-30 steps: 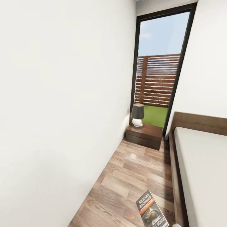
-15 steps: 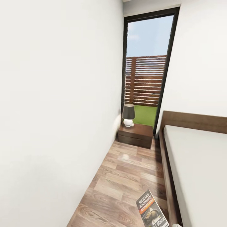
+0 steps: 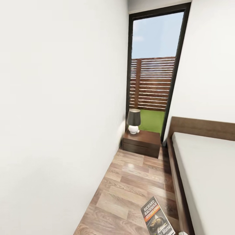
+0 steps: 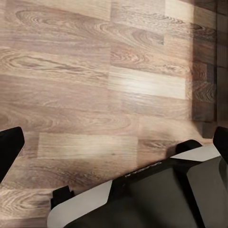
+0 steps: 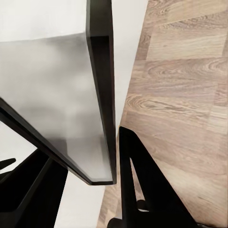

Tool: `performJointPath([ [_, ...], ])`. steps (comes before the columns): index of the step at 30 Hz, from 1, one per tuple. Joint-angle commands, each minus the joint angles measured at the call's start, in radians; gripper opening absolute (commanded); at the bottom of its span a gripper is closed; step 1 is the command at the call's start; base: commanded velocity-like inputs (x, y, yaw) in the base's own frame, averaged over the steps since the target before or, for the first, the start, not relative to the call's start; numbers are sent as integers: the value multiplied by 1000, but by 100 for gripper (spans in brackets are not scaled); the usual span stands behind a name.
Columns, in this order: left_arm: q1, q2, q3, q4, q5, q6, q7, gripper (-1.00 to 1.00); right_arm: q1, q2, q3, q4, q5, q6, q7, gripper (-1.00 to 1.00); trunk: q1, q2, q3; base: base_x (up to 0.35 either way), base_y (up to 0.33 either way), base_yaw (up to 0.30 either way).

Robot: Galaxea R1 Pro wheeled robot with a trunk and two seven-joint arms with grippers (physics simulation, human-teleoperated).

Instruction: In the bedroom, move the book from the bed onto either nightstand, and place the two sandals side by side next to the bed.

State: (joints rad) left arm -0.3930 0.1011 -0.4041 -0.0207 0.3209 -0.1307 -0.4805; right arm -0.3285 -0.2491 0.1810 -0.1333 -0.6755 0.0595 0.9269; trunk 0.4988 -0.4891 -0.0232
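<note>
Book [image 5: 57, 95] first: it sits edge-on between the dark fingers of the right gripper [image 5: 90, 166], which look clenched on it, one finger on each face, so I judge it firmly held off the floor [image 3: 130, 182]. In the head view its cover, with the white RICHARD BACHMAN lettering and the orange band, shows low down, between the white wall [image 3: 58, 114] and the bed [image 3: 209, 169]. The left gripper [image 4: 114, 142] hangs released and empty over the planks, its black fingers [image 4: 9, 149] wide apart, with part of the robot's own base [image 4: 152, 199] below it. Further out, the aisle of wood floor runs between wall and bed to the nightstand [image 3: 142, 143], which stands at the far end, just beside the bed's head, under the tall window [image 3: 153, 65]; a small lamp [image 3: 133, 120] takes up the back of its top and the front looks free. As to progress, the book is already off the mattress, but it is well apart from the nightstand, so the carry down the aisle and the setting down are left; the sandals, as far as these views let me judge, have yet to be paired beside the bed. Against the earlier head pictures, the window, nightstand and bed have slid sideways together while the book keeps its place in the view, which I read as the robot turning, not the furniture moving.
</note>
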Motion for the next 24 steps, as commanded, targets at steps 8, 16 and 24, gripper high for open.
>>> performJointPath([
  [8, -1, 0, -8, 1, 7, -5, -3, 100, -1, 0, 5, -1, -13, 6, 3, -100, 1, -2, -2, 331, 0, 0],
  [16, -1, 0, -8, 1, 7, -4, -3, 100, -1, 0, 5, -2, -15, 6, 4, -100, 1, -2, -2, 331, 0, -21],
  [24, -1, 0, -7, 1, 7, -5, -3, 100, -1, -1, 5, -2, -15, 6, 4, -100, 1, -2, -2, 330, 0, -64],
])
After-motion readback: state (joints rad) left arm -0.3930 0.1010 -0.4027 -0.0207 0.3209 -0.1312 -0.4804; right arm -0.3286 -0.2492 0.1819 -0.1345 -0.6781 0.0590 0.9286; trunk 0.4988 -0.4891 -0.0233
